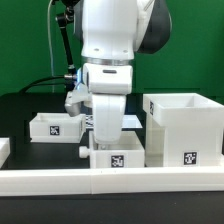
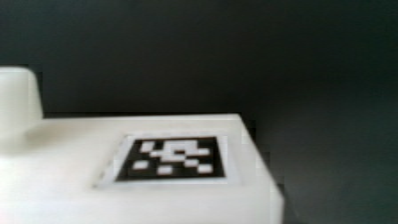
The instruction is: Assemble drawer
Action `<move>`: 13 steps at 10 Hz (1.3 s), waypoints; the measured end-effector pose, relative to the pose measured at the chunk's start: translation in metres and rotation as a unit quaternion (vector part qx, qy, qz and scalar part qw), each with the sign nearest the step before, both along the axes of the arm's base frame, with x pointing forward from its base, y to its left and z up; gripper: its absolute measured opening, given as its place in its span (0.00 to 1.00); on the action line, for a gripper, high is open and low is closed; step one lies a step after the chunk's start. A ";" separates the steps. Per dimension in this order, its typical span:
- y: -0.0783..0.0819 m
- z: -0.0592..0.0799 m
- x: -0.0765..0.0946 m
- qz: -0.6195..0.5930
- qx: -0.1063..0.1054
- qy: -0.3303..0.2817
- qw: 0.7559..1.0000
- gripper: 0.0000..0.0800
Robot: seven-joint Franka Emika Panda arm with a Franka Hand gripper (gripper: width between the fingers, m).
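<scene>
A low white tray with a square tag on its front stands against the border wall, in the middle. My gripper hangs straight down at this tray's far left part; its fingertips are hidden behind the hand and the tray. The wrist view shows at its lower left a white tray face with a tag, blurred and very close; no fingers show there. A second low tray lies at the exterior view's left. The tall box shell stands at the right.
The long low white border wall runs along the front. Black cables trail over the dark table behind the left tray. A flat white piece shows at the left edge.
</scene>
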State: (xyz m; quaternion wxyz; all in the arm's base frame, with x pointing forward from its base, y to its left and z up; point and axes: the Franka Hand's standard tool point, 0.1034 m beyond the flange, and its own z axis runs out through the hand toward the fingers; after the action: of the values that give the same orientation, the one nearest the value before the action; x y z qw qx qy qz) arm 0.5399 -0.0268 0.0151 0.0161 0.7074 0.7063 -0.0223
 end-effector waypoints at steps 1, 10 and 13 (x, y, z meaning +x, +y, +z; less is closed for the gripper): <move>0.008 0.000 0.005 0.007 0.001 -0.002 1.000 0.05; 0.025 -0.004 0.002 0.046 -0.008 0.000 0.999 0.05; 0.025 -0.005 0.002 0.035 -0.008 0.000 0.999 0.05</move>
State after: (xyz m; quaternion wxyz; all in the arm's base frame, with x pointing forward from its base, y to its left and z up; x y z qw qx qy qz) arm 0.5415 -0.0017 0.0106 0.0229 0.6820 0.7304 -0.0274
